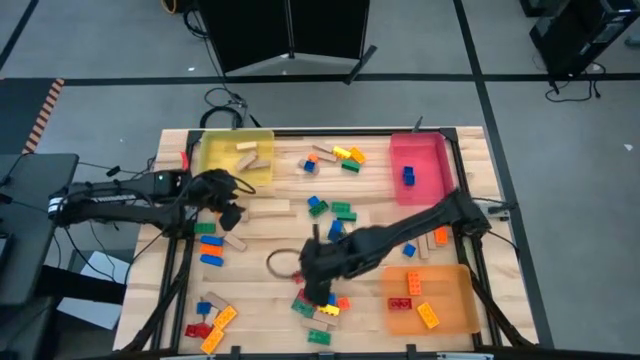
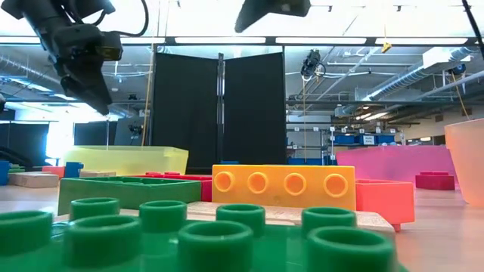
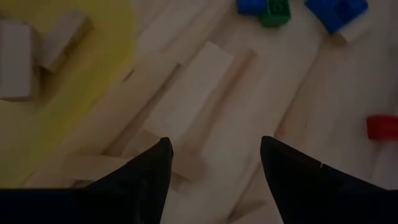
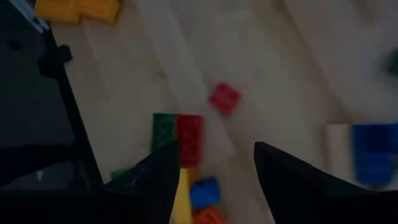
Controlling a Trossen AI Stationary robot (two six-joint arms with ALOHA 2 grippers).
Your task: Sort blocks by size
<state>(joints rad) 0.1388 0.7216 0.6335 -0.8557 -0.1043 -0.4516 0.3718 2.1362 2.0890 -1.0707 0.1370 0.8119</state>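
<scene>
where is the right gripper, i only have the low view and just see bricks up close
Observer: The right gripper is over the brick cluster near the table's front edge, fingers apart with nothing between them.
Operator: what's under it
Observer: A small red brick lies ahead of its fingers, beside a joined green and red brick.
Operator: and the left one
Observer: The left gripper hangs open by the yellow tray, over a long wooden block.
Operator: anything in the orange tray
Observer: Yes, the orange tray holds a red brick and orange bricks.

Blocks [image 1: 322,210] across table [image 1: 470,170]; trays [image 1: 236,155] at left, right corners.
</scene>
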